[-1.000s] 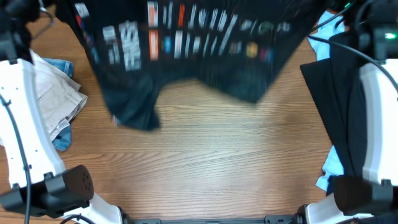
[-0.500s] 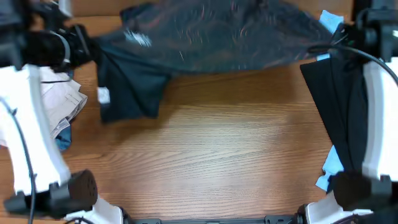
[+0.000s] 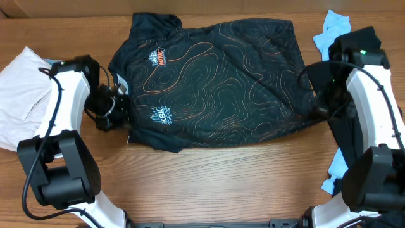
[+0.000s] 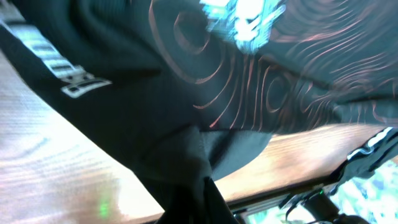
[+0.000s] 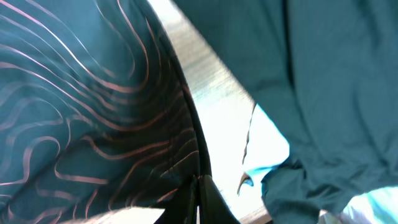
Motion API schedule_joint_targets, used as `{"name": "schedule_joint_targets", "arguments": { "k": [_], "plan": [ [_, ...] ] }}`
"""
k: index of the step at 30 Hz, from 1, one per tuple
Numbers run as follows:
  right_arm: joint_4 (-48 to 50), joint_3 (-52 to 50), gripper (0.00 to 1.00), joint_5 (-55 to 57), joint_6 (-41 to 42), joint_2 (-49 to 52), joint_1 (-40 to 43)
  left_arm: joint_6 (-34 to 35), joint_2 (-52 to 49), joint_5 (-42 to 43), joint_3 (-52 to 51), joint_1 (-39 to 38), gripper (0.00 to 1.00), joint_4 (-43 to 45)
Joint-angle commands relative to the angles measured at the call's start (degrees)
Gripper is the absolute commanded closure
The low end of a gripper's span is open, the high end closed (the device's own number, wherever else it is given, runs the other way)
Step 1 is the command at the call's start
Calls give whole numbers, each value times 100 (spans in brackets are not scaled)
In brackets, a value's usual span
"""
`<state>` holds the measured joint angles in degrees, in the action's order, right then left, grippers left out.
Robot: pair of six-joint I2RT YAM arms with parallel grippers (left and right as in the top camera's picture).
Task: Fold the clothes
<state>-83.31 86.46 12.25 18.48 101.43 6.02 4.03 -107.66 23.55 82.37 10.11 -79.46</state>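
Note:
The black shirt (image 3: 215, 88) with orange wavy lines and small chest logos is spread over the wooden table (image 3: 221, 183), its near edge still held up, collar toward the far left. My left gripper (image 3: 120, 109) is shut on the shirt's left edge near a sleeve. In the left wrist view the cloth (image 4: 186, 81) bunches into the gripper (image 4: 202, 199). My right gripper (image 3: 313, 106) is shut on the shirt's right edge. In the right wrist view its closed fingers (image 5: 198, 196) pinch the hem (image 5: 93, 93).
A white garment (image 3: 25, 88) lies at the left edge. A light blue cloth (image 3: 332, 25) lies at the far right corner, and another piece (image 3: 335, 171) shows by the right arm's base. A dark garment (image 5: 323, 93) lies right of the shirt.
The shirt was held up and swinging at the far side. Now it lies on the table at the far side, its near edge still held up, and both grippers have come down and nearer with its edges.

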Motion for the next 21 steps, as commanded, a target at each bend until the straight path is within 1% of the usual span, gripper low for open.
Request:
{"name": "schedule_joint_targets", "arguments": {
  "k": [1,5,9,12,13,15,17,21],
  "plan": [
    [295,-686,96,-197,299,-179,22,-177,160,-168,-623,4,96,74],
    [680,-1464,96,-251,352,-424,22,-120,719,-192,-1342,52,96,439],
    [835,-1978,96,-269,542,-826,22,236,1749,-629,-1958,409,96,671],
    [870,-2153,96,-269,651,-1147,22,339,2420,-660,-2124,835,96,664],
    [872,-2218,96,-269,710,-1368,22,354,2774,-658,-2153,1128,96,623],
    [857,-2238,96,-271,710,-1655,22,374,3108,-647,-2157,1423,96,586],
    [813,-2238,96,-271,708,-1923,22,374,3318,-597,-2157,1574,96,568],
    [761,-2238,96,-273,686,-2282,22,372,3383,-597,-2162,1569,96,560]
  ]
}}
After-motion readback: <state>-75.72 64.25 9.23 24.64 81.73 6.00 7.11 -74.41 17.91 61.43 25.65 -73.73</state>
